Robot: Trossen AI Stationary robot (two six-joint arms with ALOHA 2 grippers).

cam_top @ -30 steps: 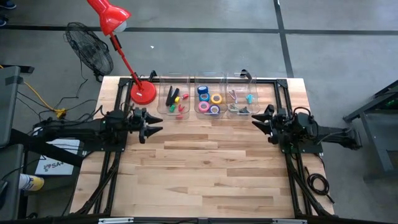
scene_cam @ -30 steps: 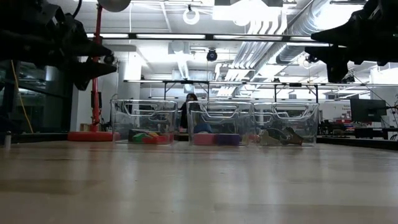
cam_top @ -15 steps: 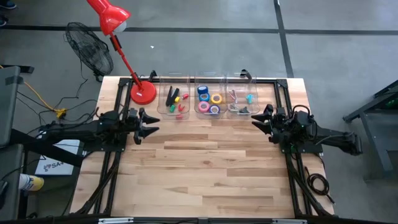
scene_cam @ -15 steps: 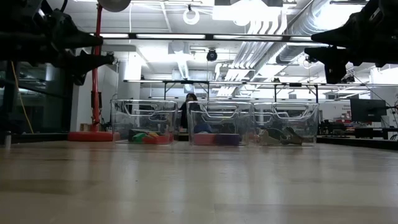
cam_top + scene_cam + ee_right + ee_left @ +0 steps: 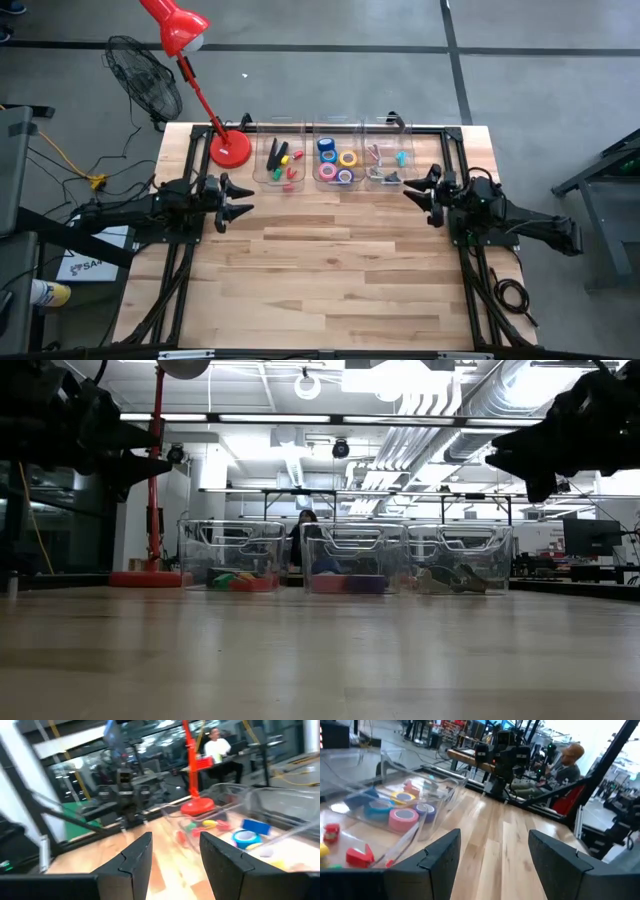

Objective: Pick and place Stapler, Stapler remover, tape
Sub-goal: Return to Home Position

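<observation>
Three clear bins stand in a row at the table's far edge. The left bin point(image 5: 281, 160) holds small red, yellow, green and black staplers. The middle bin point(image 5: 335, 160) holds the tape rolls point(image 5: 395, 811), blue, pink, yellow and purple, most lying flat on its floor. The right bin point(image 5: 388, 162) holds the stapler removers. My left gripper point(image 5: 245, 203) hovers open above the table, near the left edge and short of the left bin. My right gripper point(image 5: 410, 190) hovers open near the right edge, beside the right bin. Nothing is between either pair of fingers point(image 5: 492, 845) point(image 5: 175, 845).
A red desk lamp stands with its round base point(image 5: 230, 148) on the far left corner, left of the bins. Bare wood point(image 5: 330, 260) stretches between the arms and toward the near edge. A fan point(image 5: 145, 75) stands on the floor. People sit beyond the table point(image 5: 567, 757).
My left gripper has drawn back a little toward the table's left edge. My right arm has swung slightly, so its gripper points more toward the bins at the far edge. Both stay open and nothing in the bins has moved.
</observation>
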